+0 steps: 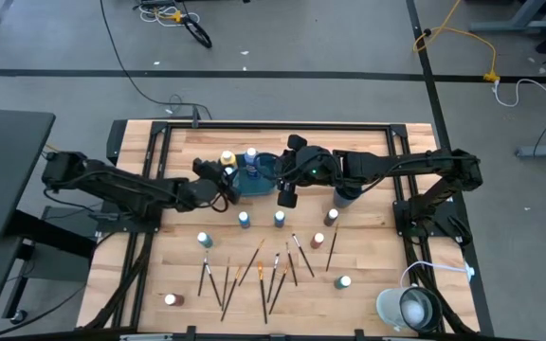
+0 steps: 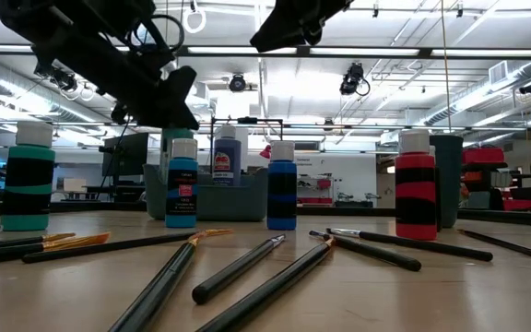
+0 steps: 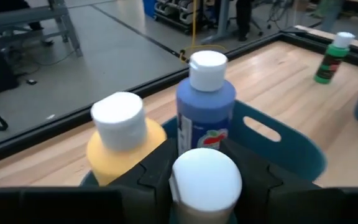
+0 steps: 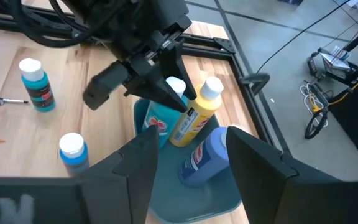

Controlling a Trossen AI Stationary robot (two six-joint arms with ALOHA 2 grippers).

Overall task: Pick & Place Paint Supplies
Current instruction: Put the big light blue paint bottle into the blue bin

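Round-capped paint bottle [image 3: 205,177] (glossy plastic)

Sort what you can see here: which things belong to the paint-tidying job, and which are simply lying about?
Part of the job:
- paint bottles on the table and in the tray
- paintbrushes
- teal tray
- dark cup
- left gripper, at a bottle in the tray
- right gripper, over the tray

Lying about:
- lamp at the table corner
- cables on the floor

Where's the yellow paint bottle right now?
The yellow bottle stands in the teal tray at the table's far middle, beside a blue bottle, just beyond the left gripper's fingers.
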